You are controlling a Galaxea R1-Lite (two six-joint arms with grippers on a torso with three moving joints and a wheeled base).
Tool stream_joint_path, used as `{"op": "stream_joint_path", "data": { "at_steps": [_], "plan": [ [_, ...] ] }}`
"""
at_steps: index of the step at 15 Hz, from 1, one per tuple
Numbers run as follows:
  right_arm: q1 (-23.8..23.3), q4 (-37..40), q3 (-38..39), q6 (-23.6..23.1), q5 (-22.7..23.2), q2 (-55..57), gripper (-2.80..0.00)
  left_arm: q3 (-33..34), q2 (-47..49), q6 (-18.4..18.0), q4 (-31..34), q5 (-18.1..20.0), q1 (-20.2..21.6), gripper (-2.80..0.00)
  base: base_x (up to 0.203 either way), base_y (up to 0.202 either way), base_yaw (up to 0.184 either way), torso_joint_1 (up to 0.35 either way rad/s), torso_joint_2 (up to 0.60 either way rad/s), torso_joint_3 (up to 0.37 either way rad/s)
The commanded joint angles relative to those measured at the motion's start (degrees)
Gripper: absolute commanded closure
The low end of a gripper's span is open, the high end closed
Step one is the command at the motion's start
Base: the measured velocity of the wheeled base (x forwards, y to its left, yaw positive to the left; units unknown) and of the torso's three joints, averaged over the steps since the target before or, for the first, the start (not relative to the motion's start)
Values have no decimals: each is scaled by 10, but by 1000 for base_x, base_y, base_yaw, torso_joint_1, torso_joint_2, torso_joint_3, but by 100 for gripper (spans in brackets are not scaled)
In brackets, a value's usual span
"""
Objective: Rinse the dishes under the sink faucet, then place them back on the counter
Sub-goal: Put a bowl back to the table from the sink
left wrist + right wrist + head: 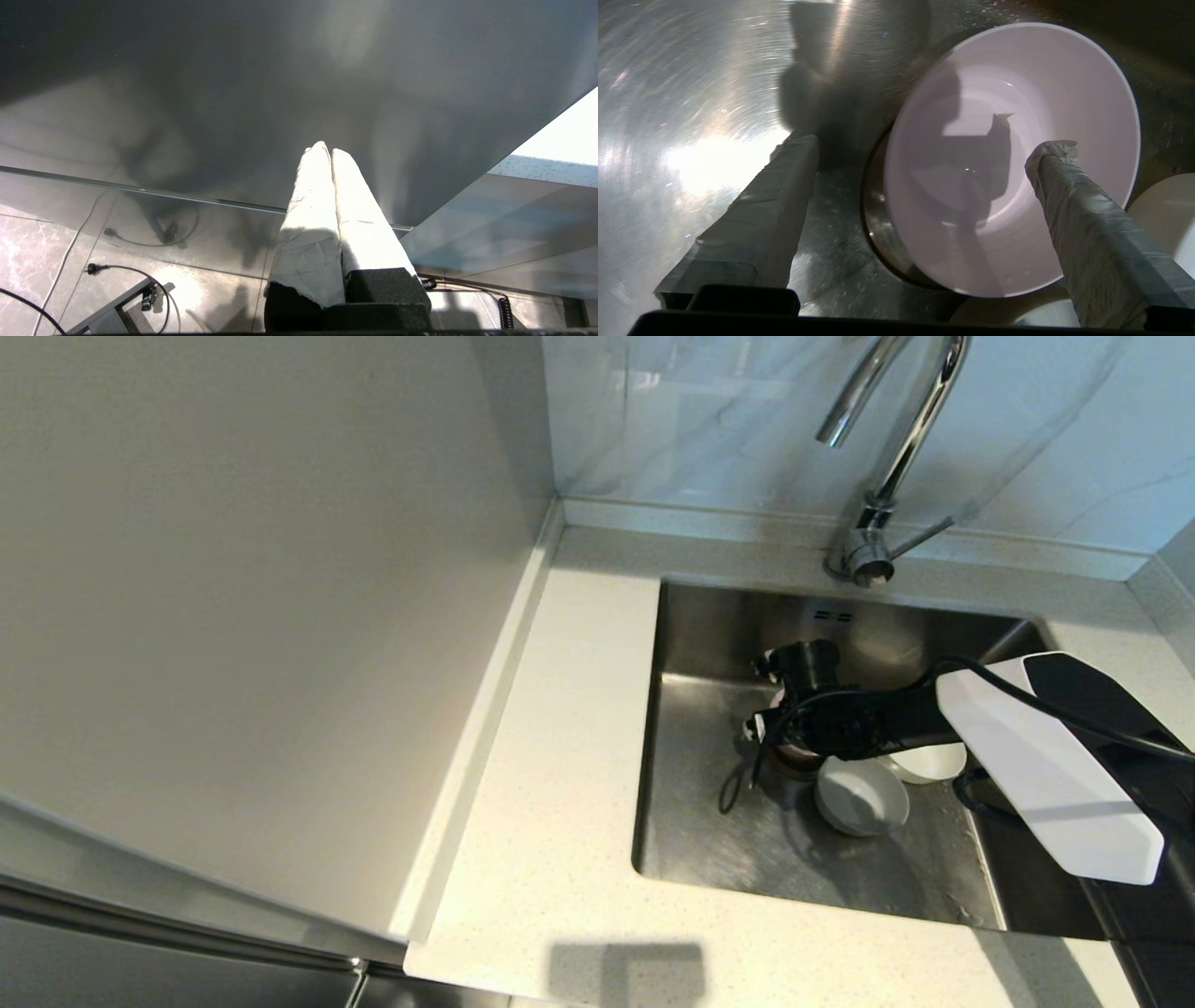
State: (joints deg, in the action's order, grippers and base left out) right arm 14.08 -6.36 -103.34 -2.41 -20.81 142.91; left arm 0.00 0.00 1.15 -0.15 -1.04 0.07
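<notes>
The sink [709,821] holds all three bowls. My right gripper [794,747] reaches down over the pale pink bowl [1013,158], which rests tilted on the round drain strainer [874,224]. The gripper [927,144] is open and straddles the bowl's rim, one finger over its inside and the other over the steel floor. The light grey-white bowl [861,795] and the white bowl [929,763] sit right beside it. The chrome faucet [896,439] stands behind the basin with its lever [922,536] out to the side. No water shows. My left gripper [327,149] is shut and empty, parked low and out of the head view.
The speckled counter [551,756] runs along the left and front of the basin. A smooth beige-grey side panel [261,616] rises at the left. A marble backsplash [709,420] stands behind. Two overflow slots [833,615] mark the sink's back wall.
</notes>
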Motion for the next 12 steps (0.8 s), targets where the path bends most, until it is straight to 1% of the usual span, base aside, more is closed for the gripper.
{"op": "stream_joint_path", "data": {
  "at_steps": [1,3,4,12],
  "plan": [
    [-1,-1,-6,0,-6,11,-280,0,-2,1,0,0,0,0,0,0,0,0,0,0],
    [-4,0,-6,0,-18,13,-280,0,-2,0,0,0,0,0,0,0,0,0,0,0],
    [-4,0,-6,0,-19,14,0,0,-2,0,0,0,0,0,0,0,0,0,0,0],
    [-3,2,-4,0,-19,3,0,0,-2,1,0,0,0,0,0,0,0,0,0,0]
  ]
}}
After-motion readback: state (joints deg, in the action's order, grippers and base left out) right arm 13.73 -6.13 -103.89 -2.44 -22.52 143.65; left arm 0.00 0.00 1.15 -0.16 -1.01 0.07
